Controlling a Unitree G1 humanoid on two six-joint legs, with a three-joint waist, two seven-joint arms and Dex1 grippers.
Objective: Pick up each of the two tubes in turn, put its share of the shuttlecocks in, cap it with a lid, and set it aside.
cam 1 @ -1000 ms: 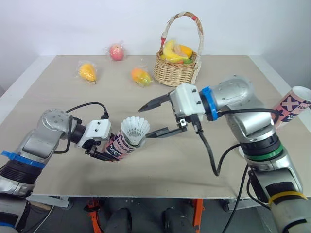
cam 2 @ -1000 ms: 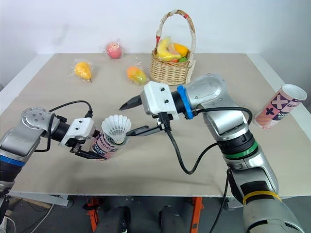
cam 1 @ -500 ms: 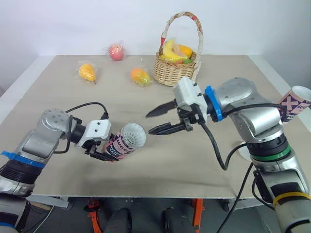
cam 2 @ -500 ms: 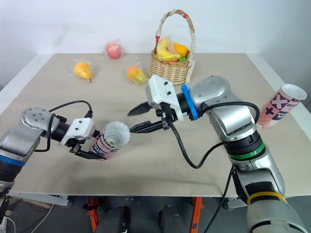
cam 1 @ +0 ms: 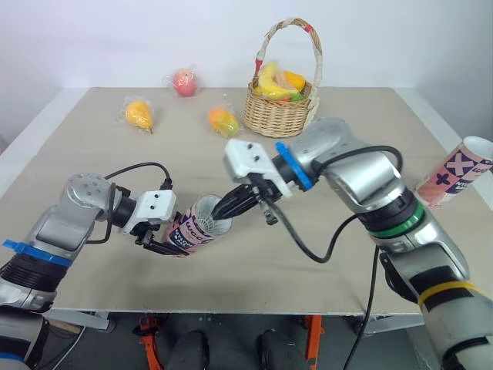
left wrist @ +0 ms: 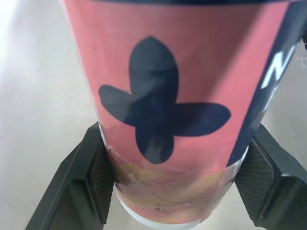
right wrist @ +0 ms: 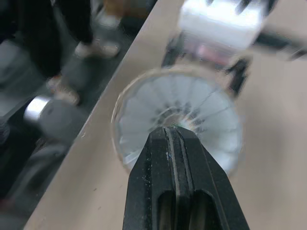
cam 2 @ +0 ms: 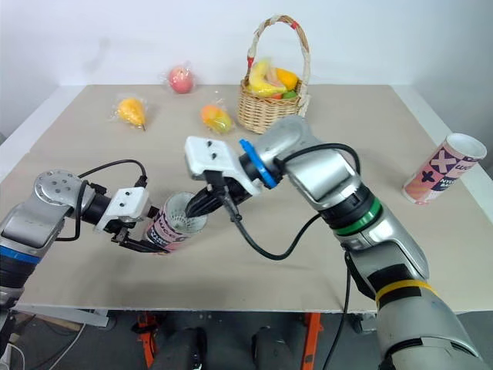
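1. The step in hand looks like loading the first tube (cam 1: 189, 230) with a shuttlecock (right wrist: 177, 115).
2. The left gripper (cam 1: 168, 233) clamps the tube near its base, one finger on each side. It holds the tube tilted just above the bench (cam 1: 308, 254), with the open mouth facing the right arm.
3. The right gripper (cam 1: 229, 206) has its two fingers pressed together and holds nothing. Their tips reach into the tube's mouth.
4. The shuttlecock sits inside the mouth with its feather skirt ringing the closed fingertips. I judge the gripper is pushing it down the tube like a rod.
5. How deep the shuttlecock has gone cannot be told, and neither can how many are already inside.
6. The next move calls for a straight push along the tube's axis. Pushing off line would bend the feathers or lever the tube out of the left gripper's hold.
7. After that, the right gripper needs to back straight out, so that it does not drag the shuttlecock with it.
8. The rest of this tube's share, the lid and setting it aside are not yet done.
9. The second tube (cam 1: 454, 173) sits uncapped at the bench's right edge, well apart and untouched.
10. The fruit basket (cam 1: 281, 116) stands at the back, away from the work.
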